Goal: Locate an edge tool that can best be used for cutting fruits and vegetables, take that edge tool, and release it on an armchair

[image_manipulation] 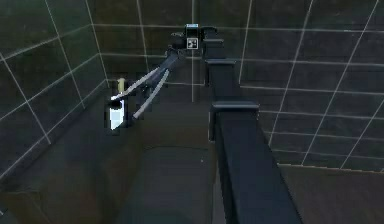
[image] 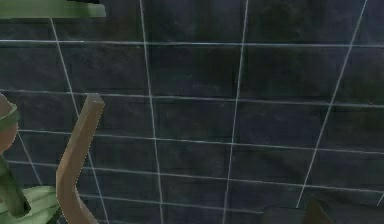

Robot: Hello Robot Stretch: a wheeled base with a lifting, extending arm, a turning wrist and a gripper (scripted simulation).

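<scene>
- Dark blue-grey tiled surface [image: 240,100], pale grout lines, covered most of frame.
- Brown wooden bar [image: 80,150] slanted up from lower left.
- Green edge [image: 60,8] at top left corner.
- Pale-green shape [image: 30,205] beside the bar's foot, unidentifiable.

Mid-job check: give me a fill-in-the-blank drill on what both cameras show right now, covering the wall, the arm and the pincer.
The wall in the forward view is laid with dark ___.
A slanted ___ wooden bar rises at that view's lower left.
In the arm side view, a small white thing shows at the far end of the pincer, to the ___ of the dark arm.
Missing words: tiles; brown; left.
</scene>
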